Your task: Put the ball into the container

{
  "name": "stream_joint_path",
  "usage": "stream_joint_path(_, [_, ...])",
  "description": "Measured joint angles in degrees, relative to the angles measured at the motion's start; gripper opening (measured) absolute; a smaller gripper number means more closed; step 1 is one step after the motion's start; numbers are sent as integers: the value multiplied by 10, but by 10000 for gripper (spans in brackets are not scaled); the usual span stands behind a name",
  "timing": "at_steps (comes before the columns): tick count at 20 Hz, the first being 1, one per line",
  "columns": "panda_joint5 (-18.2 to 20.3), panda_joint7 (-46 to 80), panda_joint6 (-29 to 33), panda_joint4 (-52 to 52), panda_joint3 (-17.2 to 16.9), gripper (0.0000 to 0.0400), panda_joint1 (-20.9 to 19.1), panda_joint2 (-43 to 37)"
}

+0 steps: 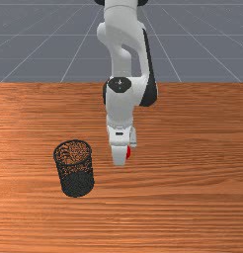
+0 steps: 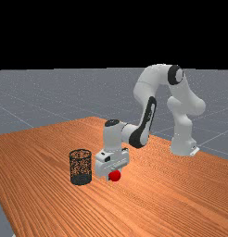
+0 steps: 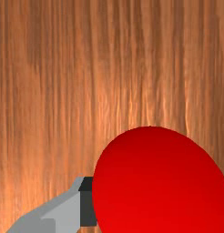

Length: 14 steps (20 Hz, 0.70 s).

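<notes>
Orange-brown wooden table point(image 1: 192, 207) with streaked grain, set against a grey floor point(image 1: 207, 54) marked with pale lines, holds an upright, open-topped black mesh container point(image 2: 80, 166), which stands near the gripper point(image 2: 110, 167) but apart from it, toward the left in both the front view and the far view. A glossy red ball point(image 2: 115, 176) is outside the container, low at the gripper's lower end, partly hidden behind the gripper in the front view and large and close in the wrist view. Whether the gripper is open or closed around the ball cannot be told.
</notes>
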State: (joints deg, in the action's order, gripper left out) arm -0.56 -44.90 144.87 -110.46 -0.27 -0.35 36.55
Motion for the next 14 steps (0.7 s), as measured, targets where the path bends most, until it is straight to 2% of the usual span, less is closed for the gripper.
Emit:
stream_joint_path(7, [0,0,-35,-21,0,278,0,-69])
stream_joint_path(11, [0,-1,-80,-17,0,278,0,-104])
stream_joint_path(12, [-2,-13,-113,-1,2,278,-2,-103])
stream_joint_path(14, [0,-2,-92,-18,0,278,0,-116])
